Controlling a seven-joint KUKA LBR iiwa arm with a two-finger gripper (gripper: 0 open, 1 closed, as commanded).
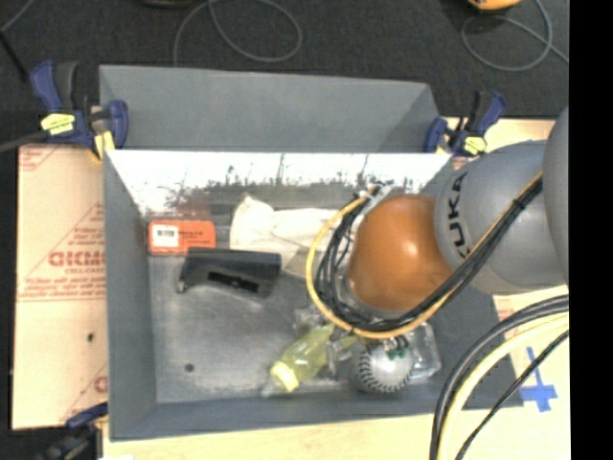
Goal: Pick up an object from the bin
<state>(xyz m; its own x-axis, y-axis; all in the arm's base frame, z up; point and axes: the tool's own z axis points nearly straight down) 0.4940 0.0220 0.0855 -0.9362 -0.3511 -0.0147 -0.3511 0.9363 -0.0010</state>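
Currently, pick incomplete: gripper (330, 339) low in bin (192, 348).
Its open-or-closed state cannot be told; yellow-green bottle (297, 364) and silver ball (383, 368) lie just beside; grasp, lift outstanding.

Bin (206, 343) grey metal, matt; floor dull, back wall whitish with dark scratches; orange cover (397, 247) on the wrist smooth glossy plastic; arm (498, 218) shell grey, smooth, satin; cables (321, 257) rubbery, yellow and black; black bracket (230, 271) left of centre matt plastic; orange box (179, 236) looks cardboard, white paper label; white wad (273, 223) upper centre crumpled, paper or cloth, cannot tell; yellow-green bottle (302, 360) translucent plastic; silvery ball (388, 367) lower right shiny, in clear crinkled film
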